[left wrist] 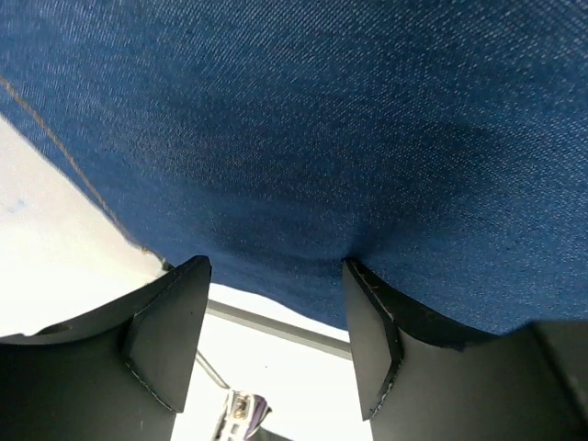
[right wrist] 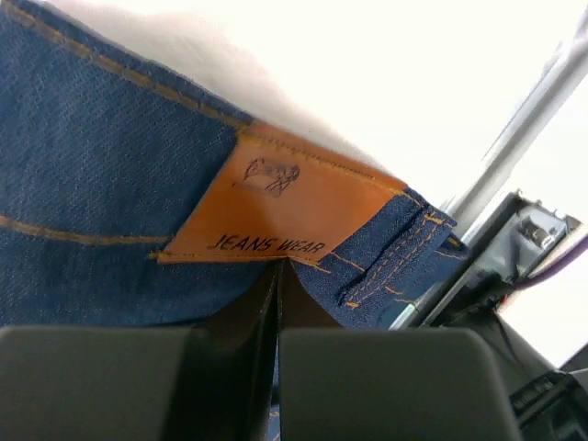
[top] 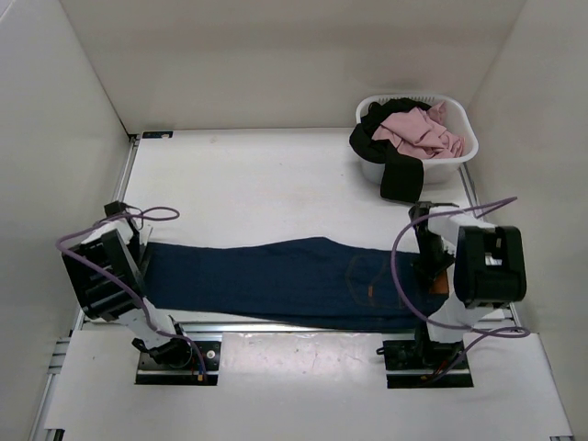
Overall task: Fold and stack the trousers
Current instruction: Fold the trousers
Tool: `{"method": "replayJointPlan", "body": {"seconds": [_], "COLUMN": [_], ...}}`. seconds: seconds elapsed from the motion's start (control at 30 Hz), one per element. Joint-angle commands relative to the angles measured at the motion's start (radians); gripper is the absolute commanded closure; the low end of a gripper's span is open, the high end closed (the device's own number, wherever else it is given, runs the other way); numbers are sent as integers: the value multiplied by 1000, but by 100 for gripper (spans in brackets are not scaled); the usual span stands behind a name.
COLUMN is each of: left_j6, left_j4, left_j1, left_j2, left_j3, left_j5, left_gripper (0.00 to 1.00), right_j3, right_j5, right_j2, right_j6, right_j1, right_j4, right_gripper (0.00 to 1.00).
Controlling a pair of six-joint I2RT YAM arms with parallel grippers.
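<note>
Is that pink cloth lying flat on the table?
No, the pink garment sits bunched in the white basket at the far right corner.

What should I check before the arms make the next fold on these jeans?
1. Trousers lie flat along the table's near edge: ok.
2. Left gripper has a grip on the leg end: not ok, it is open.
3. Right gripper is shut at the waistband, just below the tan patch: ok.
4. Denim is really caught between the right fingers: cannot tell.
5. Basket with the black garment and pink garment stands apart from the trousers: ok.
</note>
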Motion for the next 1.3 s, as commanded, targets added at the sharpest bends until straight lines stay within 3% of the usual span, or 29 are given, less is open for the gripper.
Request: {"method": "replayJointPlan", "body": {"seconds": [0.0,0.17,0.37,0.4,0.43,0.47,0.57,0.67,0.83,0.93,1.13,1.2,1.23,1.27], "left_j6": [-83,-137,-169,-169,-169,-169,-169,-169,-169,-169,-169,-169,-169,-169], "left_j4": [83,74,28,28,28,28,28,19,19,19,10,10,10,10], "left_j1": [-69,-173,-192,-192,-192,-192,-192,-192,-192,-192,-192,-192,-192,-192], "left_j2": [55,88,98,98,89,88,67,47,38,38,27,18,18,18], "left_j3": [50,89,126,126,116,107,98,89,79,70,70,61,52,52], "left_j5": [35,35,35,35,35,35,35,44,44,44,44,23,23,23], "left_gripper": [29,27,24,23,23,23,22,22,22,22,22,22,22,21], "right_j3": [151,268,332,332,290,263,134,21,-139,-217,-255,-255,-255,-265], "right_j5": [129,141,77,58,23,3,-67,-68,-198,-334,-316,-316,-325,-334], "right_j2": [107,150,129,107,45,2,-216,-396,-470,-366,-198,-154,-141,-131], "right_j6": [-51,-157,-244,-253,-253,-253,-241,-180,-157,-137,-137,-105,-91,-70], "right_j1": [-71,-71,-92,-92,-92,-92,-103,-146,-272,-313,-325,-325,-325,-325], "right_j4": [270,302,302,302,293,293,305,260,334,521,766,776,776,776], "right_gripper": [100,100,100,96,88,57,11,1,1,1,3,11,30,43]}}
